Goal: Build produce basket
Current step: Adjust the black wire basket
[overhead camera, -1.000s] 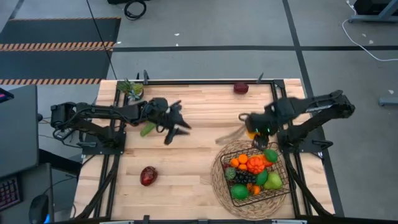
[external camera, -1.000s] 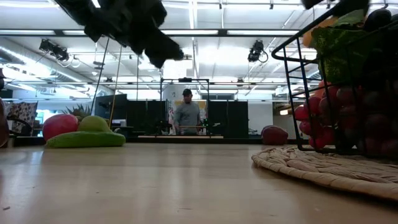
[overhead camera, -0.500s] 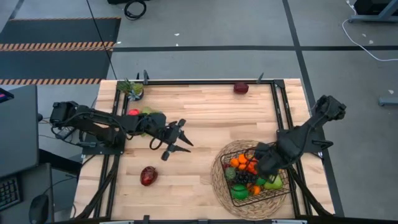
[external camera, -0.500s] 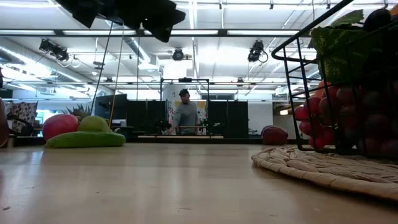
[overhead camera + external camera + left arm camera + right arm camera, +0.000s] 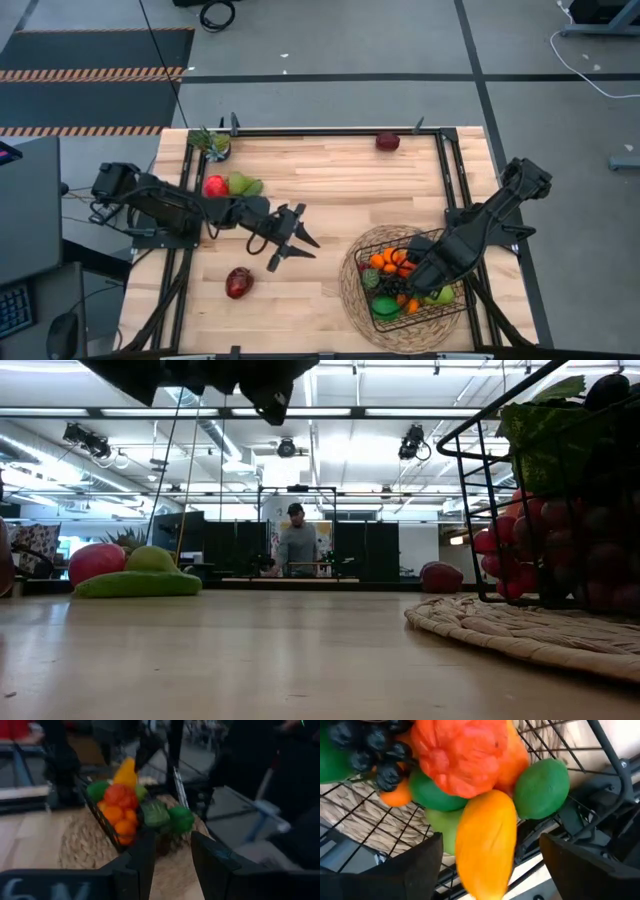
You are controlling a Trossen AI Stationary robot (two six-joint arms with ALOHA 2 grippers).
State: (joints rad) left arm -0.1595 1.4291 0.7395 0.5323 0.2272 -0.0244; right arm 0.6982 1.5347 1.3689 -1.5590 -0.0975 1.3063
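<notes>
Being filled at the table's four o'clock corner, the basket is seated on a round woven mat; oranges, greens and dark grapes are being held inside it.

Right gripper: being held low over the basket's three o'clock side, fingers spread wide. In the right wrist view an orange-yellow fruit is lying between the fingers on top of the pile, with a clear gap on either side, so nothing is being gripped.

Left gripper: being held above bare wood near the table's centre, pointed toward four o'clock, fingers parted narrowly and empty.

Loose produce:
- dark red fruit, lying at seven o'clock.
- red fruit and green pear, lying side by side at ten o'clock.
- leafy green piece, at the eleven o'clock corner.
- dark red fruit at the far edge, at one o'clock.

Person: being seen standing far behind the table.
</notes>
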